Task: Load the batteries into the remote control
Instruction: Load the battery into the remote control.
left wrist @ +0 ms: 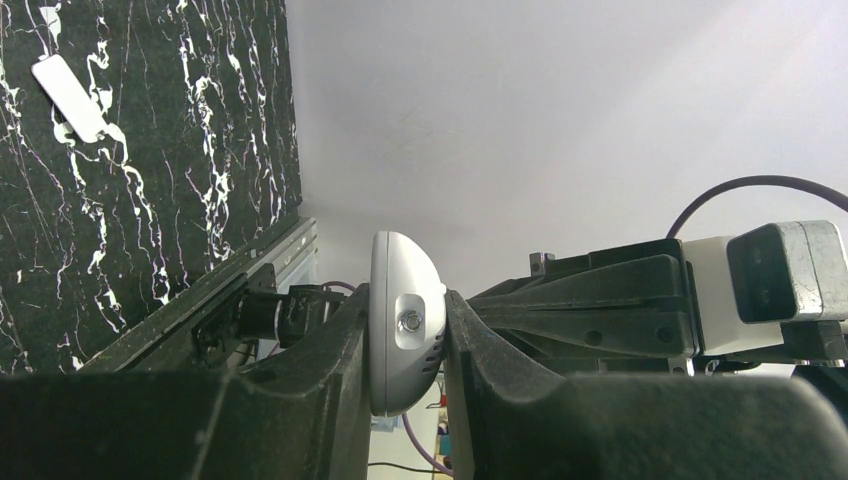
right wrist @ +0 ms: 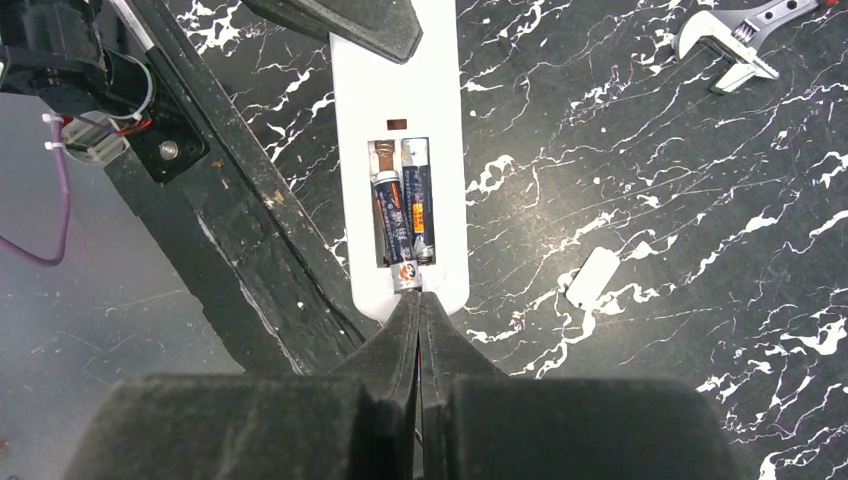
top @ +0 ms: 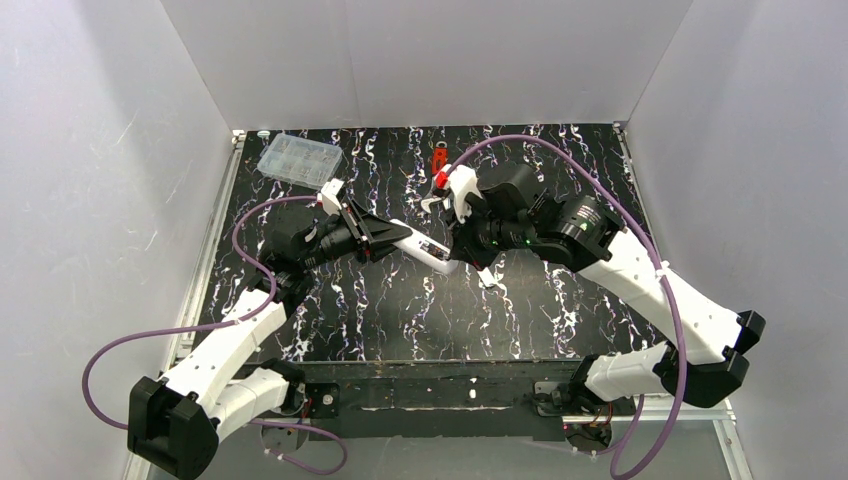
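Note:
The white remote control (right wrist: 400, 110) is held off the table with its open battery recess facing up. My left gripper (left wrist: 405, 315) is shut on its far end, one finger on each side. Two dark batteries lie side by side in the recess. The right one (right wrist: 421, 205) sits flat. The left one (right wrist: 390, 215) pokes out a little at its near end. My right gripper (right wrist: 418, 297) is shut, with nothing between its fingers, and its tips touch that protruding end. In the top view the remote control (top: 425, 248) spans between the left gripper (top: 395, 238) and the right gripper (top: 462, 256).
A small white battery cover (right wrist: 593, 277) lies on the black marbled table, right of the remote; the left wrist view shows this cover (left wrist: 68, 97) too. A red-handled wrench (top: 439, 165) lies at the back, and a clear compartment box (top: 299, 160) stands at the back left.

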`<action>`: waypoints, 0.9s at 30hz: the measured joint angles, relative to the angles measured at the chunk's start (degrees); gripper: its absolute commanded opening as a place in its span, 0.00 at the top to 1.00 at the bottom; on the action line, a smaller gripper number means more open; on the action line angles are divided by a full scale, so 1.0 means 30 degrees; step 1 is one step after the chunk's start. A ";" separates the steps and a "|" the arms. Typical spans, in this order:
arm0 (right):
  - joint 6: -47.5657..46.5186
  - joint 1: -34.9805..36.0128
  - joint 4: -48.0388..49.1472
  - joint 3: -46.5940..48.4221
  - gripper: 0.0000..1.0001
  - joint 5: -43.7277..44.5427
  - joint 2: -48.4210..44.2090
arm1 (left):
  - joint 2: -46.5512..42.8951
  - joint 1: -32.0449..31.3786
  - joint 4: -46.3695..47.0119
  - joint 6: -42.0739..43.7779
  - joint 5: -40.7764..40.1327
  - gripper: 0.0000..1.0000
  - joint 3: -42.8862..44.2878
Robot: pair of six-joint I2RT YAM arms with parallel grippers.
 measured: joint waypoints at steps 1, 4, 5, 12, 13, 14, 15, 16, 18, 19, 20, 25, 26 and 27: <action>0.0000 0.0000 0.0000 0.0000 0.99 -0.0029 0.0044 | 0.0000 0.0000 0.0000 0.0000 0.0000 1.00 0.0000; 0.0000 0.0000 0.0015 0.0000 0.99 -0.0168 0.0124 | 0.0000 0.0000 0.0000 0.0000 -0.0007 1.00 0.0000; 0.0000 0.0000 0.0036 0.0000 0.99 -0.0219 0.0131 | 0.0000 0.0000 0.0000 0.0000 -0.0007 1.00 0.0000; 0.0000 0.0000 0.0248 0.0000 0.99 -0.0372 0.0211 | 0.0000 -0.0036 0.0000 0.0000 -0.0015 1.00 0.0000; 0.0000 0.0000 0.0284 0.0000 0.99 -0.0379 0.0211 | 0.0000 -0.0036 0.0000 0.0000 -0.0015 1.00 0.0000; 0.0000 0.0000 0.0313 0.0000 0.99 -0.0401 0.0211 | 0.0000 -0.0036 0.0000 0.0000 -0.0015 1.00 0.0000; 0.0000 0.0000 0.0335 0.0000 0.99 -0.0430 0.0219 | 0.0000 -0.0036 0.0000 0.0000 -0.0015 1.00 0.0000; 0.0000 0.0000 0.0342 0.0000 0.99 -0.0437 0.0219 | 0.0000 -0.0036 0.0000 0.0000 -0.0015 1.00 0.0000; 0.0000 0.0000 0.0342 0.0000 0.99 -0.0444 0.0233 | 0.0000 -0.0036 0.0000 0.0000 -0.0022 1.00 0.0000; -0.0007 0.0000 0.0350 0.0000 0.99 -0.0452 0.0255 | 0.0000 -0.0036 0.0000 0.0000 -0.0015 1.00 0.0000; -0.0007 0.0000 0.0350 0.0000 0.99 -0.0459 0.0306 | 0.0000 -0.0036 -0.0007 0.0015 -0.0022 1.00 0.0000; -0.0007 0.0000 0.0364 0.0000 0.99 -0.0539 0.0423 | 0.0044 -0.0036 -0.0044 0.0073 -0.0087 1.00 0.0000; -0.0007 0.0000 0.0364 0.0000 0.99 -0.0583 0.0430 | 0.0066 -0.0036 -0.0044 0.0073 -0.0087 1.00 0.0000; -0.0007 0.0000 0.0364 0.0000 0.99 -0.0612 0.0444 | 0.0087 -0.0036 -0.0036 0.0073 -0.0087 1.00 0.0000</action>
